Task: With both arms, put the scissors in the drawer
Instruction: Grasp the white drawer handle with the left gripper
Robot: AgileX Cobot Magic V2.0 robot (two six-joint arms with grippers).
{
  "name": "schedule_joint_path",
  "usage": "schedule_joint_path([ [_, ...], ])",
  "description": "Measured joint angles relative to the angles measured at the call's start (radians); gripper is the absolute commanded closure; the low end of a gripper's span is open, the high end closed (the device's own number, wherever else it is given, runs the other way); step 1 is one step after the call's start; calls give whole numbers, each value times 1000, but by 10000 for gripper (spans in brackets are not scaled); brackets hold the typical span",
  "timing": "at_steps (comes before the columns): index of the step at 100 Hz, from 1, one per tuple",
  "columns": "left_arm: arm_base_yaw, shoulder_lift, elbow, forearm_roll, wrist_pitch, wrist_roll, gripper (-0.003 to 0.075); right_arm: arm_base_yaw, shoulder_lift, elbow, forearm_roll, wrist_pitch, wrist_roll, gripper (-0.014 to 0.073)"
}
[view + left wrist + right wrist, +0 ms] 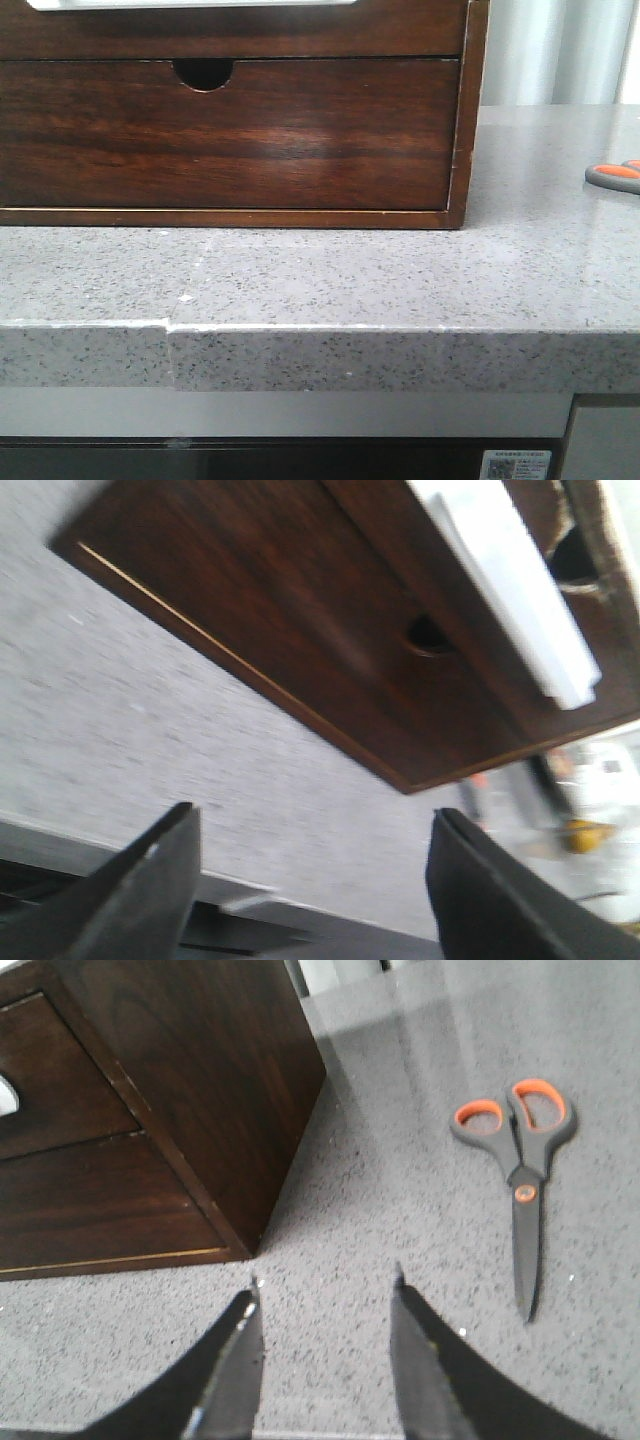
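Nearest in the front view, the chipped front edge of a speckled grey stone table [300, 290], with a white QR label [515, 465] below at the lower right.

Over that table in the left wrist view, the left gripper [310, 880], its two dark fingers [150, 890] spread wide with nothing between them, hanging above bare stone short of the box.

Likewise in the right wrist view, the right gripper [325, 1360], fingers [235, 1370] parted and holding nothing, poised above the table off the box's right front corner.

Further back, a glossy dark reddish-brown wooden box [465, 110] standing on the table. Lowest in its face, a deep drawer front [230, 140] with a half-round finger notch [203, 72], pushed flush. Above that, the drawer [230, 35], wide and shallow with a plain panel, a white bar handle across the middle of its front; in the left wrist view [500, 590] that white handle jutting forward of the box face, the drawer itself shut.

To the right of the box and well apart from it, the scissors [520, 1175] lying flat on the table, blades closed, grey loops lined in orange turned away from the right gripper; only those handles [615, 175] visible at the right edge of the front view.
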Motion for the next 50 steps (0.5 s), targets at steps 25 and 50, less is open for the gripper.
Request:
schedule_joint_path([
  [25, 0, 163, -72, -511, 88, 321, 227, 0, 0, 0, 8, 39, 0, 203],
  [50, 0, 369, -206, -573, 173, 349, 227, 0, 0, 0, 8, 42, 0, 203],
])
